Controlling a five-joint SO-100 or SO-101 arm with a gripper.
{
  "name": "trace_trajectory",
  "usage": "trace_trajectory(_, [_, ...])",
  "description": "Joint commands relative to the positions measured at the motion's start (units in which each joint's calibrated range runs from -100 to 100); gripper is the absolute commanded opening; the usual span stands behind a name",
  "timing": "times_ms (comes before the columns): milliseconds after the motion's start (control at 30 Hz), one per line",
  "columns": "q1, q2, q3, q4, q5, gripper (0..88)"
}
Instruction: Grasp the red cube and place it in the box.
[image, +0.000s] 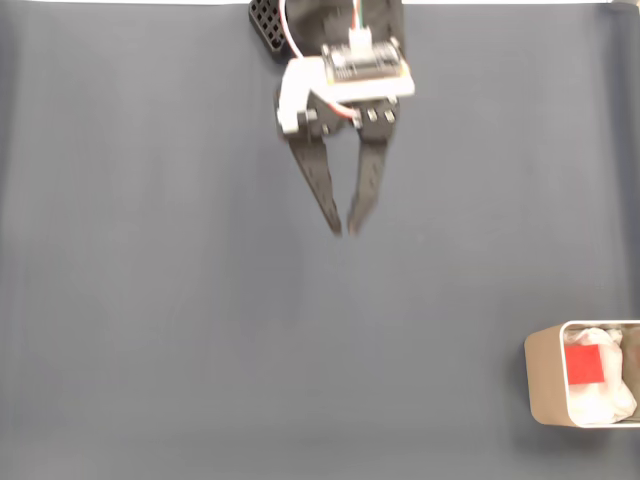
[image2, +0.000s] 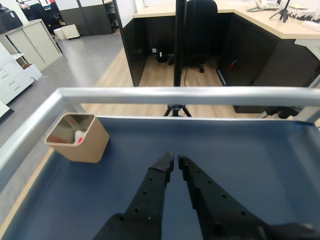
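The red cube (image: 585, 365) lies inside the beige box (image: 541, 378) on white lining, at the lower right corner of the fixed view. In the wrist view the box (image2: 86, 148) stands at the left, with a sliver of the red cube (image2: 80, 142) showing over its rim. My gripper (image: 343, 229) hangs near the top middle of the blue mat, far from the box. Its black fingers meet at the tips with nothing between them. The wrist view shows the gripper (image2: 175, 160) pointing at the far rail, the box well off to its left.
A blue cloth (image: 180, 300) covers the table. A silver metal rail (image2: 190, 96) runs along the far and left edges. A black perforated arm part (image: 266, 26) sits at the top edge. Beyond the rail are a dark desk and an office chair (image2: 200, 30).
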Motion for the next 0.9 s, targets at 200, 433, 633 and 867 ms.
trace_trajectory(200, [1.4,-30.4,35.5,6.2,-0.9,0.0])
trace_trajectory(433, [1.7,-38.7,47.9,16.0,-0.4,0.0])
trace_trajectory(633, [0.7,-41.9,49.4,29.7,-1.2,0.0])
trace_trajectory(867, [0.9,-43.9,49.5,38.1,-0.4,0.0])
